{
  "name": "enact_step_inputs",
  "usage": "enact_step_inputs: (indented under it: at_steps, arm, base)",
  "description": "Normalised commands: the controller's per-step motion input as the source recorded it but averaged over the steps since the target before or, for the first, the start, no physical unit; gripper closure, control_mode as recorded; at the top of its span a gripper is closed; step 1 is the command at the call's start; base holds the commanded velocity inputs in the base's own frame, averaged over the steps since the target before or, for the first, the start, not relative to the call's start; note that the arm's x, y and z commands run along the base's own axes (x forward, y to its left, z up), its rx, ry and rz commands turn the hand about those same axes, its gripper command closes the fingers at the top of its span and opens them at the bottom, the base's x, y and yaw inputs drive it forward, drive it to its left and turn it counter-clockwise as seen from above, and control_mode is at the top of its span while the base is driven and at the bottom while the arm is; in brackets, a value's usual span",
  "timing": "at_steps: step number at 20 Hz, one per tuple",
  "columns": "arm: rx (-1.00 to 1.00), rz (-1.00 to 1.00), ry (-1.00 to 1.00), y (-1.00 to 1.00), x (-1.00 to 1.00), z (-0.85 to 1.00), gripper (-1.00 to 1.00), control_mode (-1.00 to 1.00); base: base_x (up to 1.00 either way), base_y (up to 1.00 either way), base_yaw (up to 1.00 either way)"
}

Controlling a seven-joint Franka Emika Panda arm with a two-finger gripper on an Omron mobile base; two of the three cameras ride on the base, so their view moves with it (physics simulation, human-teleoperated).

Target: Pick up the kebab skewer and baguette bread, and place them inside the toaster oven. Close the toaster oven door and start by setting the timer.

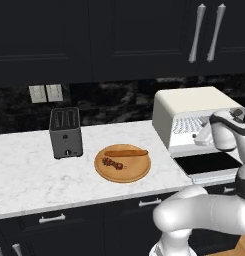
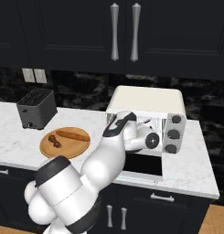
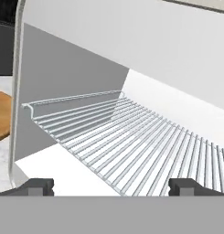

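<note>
The cream-white toaster oven (image 1: 194, 100) (image 2: 145, 98) stands at the right of the counter, its door (image 1: 209, 162) (image 2: 141, 165) folded down flat. My gripper (image 1: 200, 137) (image 3: 111, 185) hovers above that door at the oven's mouth, open, with nothing between its fingertips (image 3: 40, 185). The hand view looks in at the bare wire rack (image 3: 131, 137). To the left, the orange-brown baguette bread (image 1: 126, 152) (image 2: 73, 135) and the short kebab skewer (image 1: 113, 163) (image 2: 54, 140) lie side by side on a round wooden board (image 1: 123, 174) (image 2: 63, 148).
A small black slot toaster (image 1: 65, 132) (image 2: 36, 108) stands left of the board near the back wall. Three knobs (image 2: 173, 134) run down the oven's right front. Dark cabinets hang above. Bare marble counter (image 1: 29, 175) stretches to the left.
</note>
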Motion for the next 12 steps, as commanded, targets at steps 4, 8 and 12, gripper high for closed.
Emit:
enact_step_inputs:
  at_steps: [4,8,12]
  arm:
    - [0.00,0.00,-0.03,-0.03,0.27,-0.17,-1.00,-1.00]
    - [-0.01,0.00,0.00,0.00,0.21,-0.24,-1.00,-1.00]
    - [-0.01,0.00,0.00,0.00,0.30,-0.16,-1.00,-1.00]
  base:
    - [0.00,0.00,0.00]
    - [0.00,0.00,0.00]
    - [0.00,0.00,0.00]
